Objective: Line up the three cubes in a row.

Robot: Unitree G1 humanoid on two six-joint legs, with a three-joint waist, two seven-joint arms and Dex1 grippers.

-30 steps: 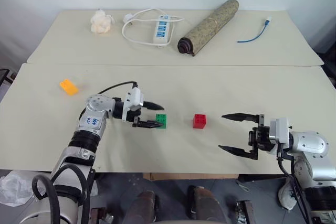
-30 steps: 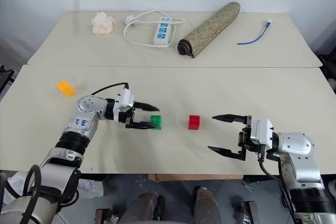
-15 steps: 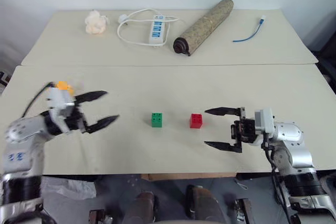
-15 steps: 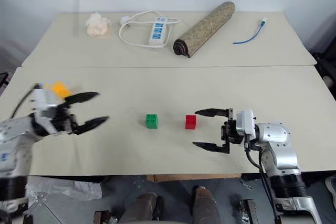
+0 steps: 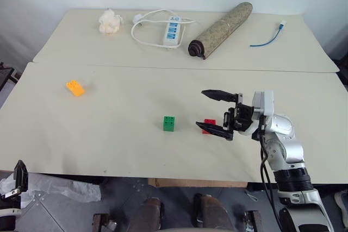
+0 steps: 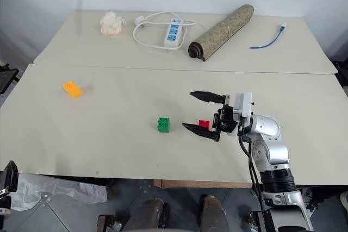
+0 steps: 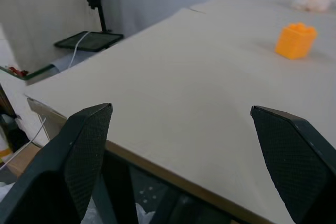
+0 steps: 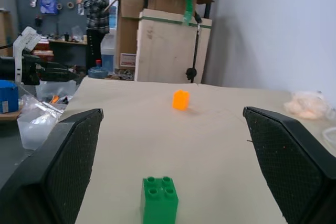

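Note:
The green cube (image 5: 169,123) lies in the middle of the near table, and the red cube (image 5: 209,125) lies a short way to its right. My right gripper (image 5: 200,108) is open and points left. Its lower finger crosses in front of the red cube and hides part of it; I cannot tell if they touch. The right wrist view looks between the open fingers (image 8: 283,150) at the green cube (image 8: 159,200). The orange-yellow cube (image 5: 75,87) lies alone at the far left. My left gripper (image 7: 181,109) is open and empty over the table's near left edge, and the orange-yellow cube (image 7: 296,40) lies beyond it.
On the far table lie a fluffy white wad (image 5: 110,22), a power strip with its cable (image 5: 173,27), a rolled mat (image 5: 220,22) and a blue cable (image 5: 266,35). A seam (image 5: 163,66) divides the two tables. A person (image 8: 94,3) stands by cardboard boxes in the background.
My left gripper has opened, left the green cube and swung back off the table's left front. My right gripper has moved left up to the red cube.

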